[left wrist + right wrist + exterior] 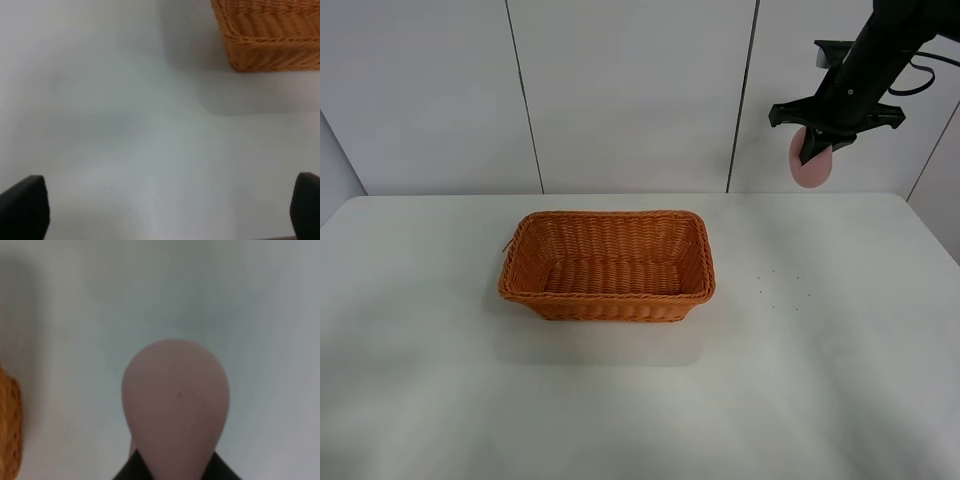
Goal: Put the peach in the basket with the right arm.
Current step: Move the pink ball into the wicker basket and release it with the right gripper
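Observation:
The pink peach (811, 166) hangs high above the table at the back right, held in my right gripper (815, 152), which is shut on it. In the right wrist view the peach (176, 412) fills the middle, with dark fingers (220, 471) showing under it. The orange-brown wicker basket (607, 265) stands empty near the table's middle, well to the left of and below the peach; its edge (10, 430) shows in the right wrist view. My left gripper (165, 210) is open over bare table, its fingertips (22, 207) far apart, with the basket's corner (270, 35) beyond it.
The white table (820, 380) stretches around the basket. A white panelled wall (620, 90) rises behind it. The right arm (880, 50) reaches in from the upper right.

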{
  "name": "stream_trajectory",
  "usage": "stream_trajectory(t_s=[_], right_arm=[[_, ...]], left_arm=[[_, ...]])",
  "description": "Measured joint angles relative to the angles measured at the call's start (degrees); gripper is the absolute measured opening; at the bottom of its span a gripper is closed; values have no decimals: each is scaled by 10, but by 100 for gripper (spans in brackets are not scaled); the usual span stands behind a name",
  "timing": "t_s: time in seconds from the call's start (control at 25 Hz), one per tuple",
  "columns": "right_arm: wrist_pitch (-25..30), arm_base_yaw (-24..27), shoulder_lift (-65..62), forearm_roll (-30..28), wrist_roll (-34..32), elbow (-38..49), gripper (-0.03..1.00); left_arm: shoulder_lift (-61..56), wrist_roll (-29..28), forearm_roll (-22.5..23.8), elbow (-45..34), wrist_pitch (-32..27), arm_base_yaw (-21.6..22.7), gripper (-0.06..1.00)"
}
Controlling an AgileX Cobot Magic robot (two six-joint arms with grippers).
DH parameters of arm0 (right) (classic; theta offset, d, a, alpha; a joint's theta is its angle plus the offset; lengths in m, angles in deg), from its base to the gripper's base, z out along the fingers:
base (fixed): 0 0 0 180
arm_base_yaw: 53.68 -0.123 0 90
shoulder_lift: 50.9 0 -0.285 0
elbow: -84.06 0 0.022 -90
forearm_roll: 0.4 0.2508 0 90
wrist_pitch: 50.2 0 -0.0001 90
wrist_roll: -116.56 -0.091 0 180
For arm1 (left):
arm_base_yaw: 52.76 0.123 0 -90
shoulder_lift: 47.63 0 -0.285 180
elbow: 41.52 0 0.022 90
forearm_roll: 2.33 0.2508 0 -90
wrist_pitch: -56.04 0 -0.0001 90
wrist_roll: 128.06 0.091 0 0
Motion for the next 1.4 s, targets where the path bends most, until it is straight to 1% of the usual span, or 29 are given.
stream_trajectory(t_s=[0.08, 0.2, 0.48, 0.6, 0.76, 0.84, 0.96, 1.12, 1.32, 1.4], right_arm=[[1, -10, -5, -1, 0, 0, 0], [2, -42, -9, -1, -1, 0, 0], [1, -177, -9, 0, -1, 0, 0], [-30, -237, -8, 1, -5, 0, 0], [-63, -291, 14, 1, -15, 0, 0], [-78, -307, 38, -1, -15, 0, 0], [-120, -321, 81, -3, -16, 0, 0], [-170, -325, 135, -6, -17, 0, 0], [-183, -325, 173, -11, -19, 0, 1], [-182, -325, 177, -11, -21, 0, 7]], left_arm=[[0, 0, 0, 0, 0, 0, 99], [0, 0, 0, 0, 0, 0, 99], [0, 0, 0, 0, 0, 0, 99], [0, 0, 0, 0, 0, 0, 99], [0, 0, 0, 0, 0, 0, 99], [0, 0, 0, 0, 0, 0, 99], [0, 0, 0, 0, 0, 0, 99], [0, 0, 0, 0, 0, 0, 99], [0, 0, 0, 0, 0, 0, 99], [0, 0, 0, 0, 0, 0, 99]])
